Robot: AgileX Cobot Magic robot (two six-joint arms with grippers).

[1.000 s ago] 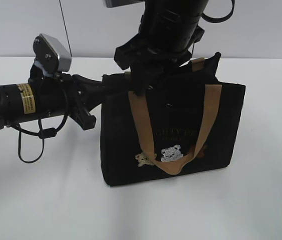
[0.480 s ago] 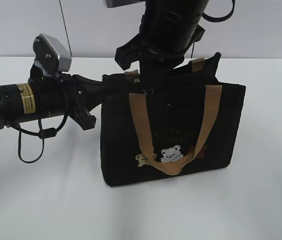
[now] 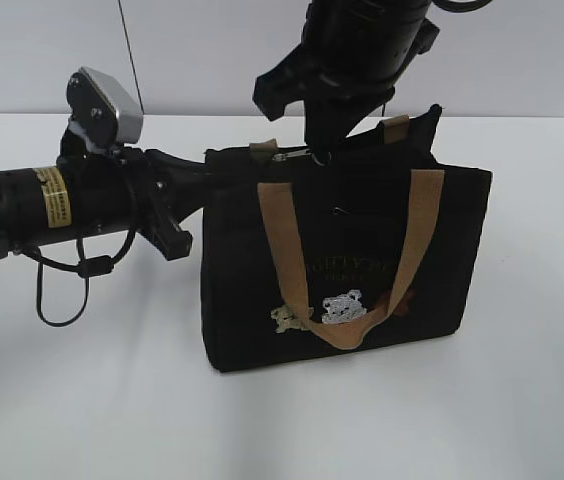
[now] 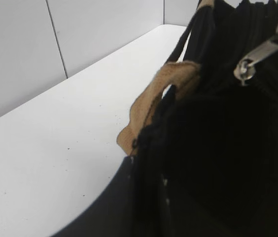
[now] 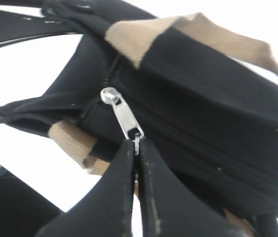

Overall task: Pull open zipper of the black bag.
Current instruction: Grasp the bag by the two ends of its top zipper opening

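My right gripper (image 5: 136, 148) points down, fingers pressed together. My left gripper (image 3: 197, 175) lies horizontal on an outstretched arm, jaws nearly closed.

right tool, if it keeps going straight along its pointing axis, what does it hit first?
The right tool is shut on the zipper pull tab, pointing down at the black bag. Straight on, it would likely press into the bag's top fabric beside the slider; depth is unclear.
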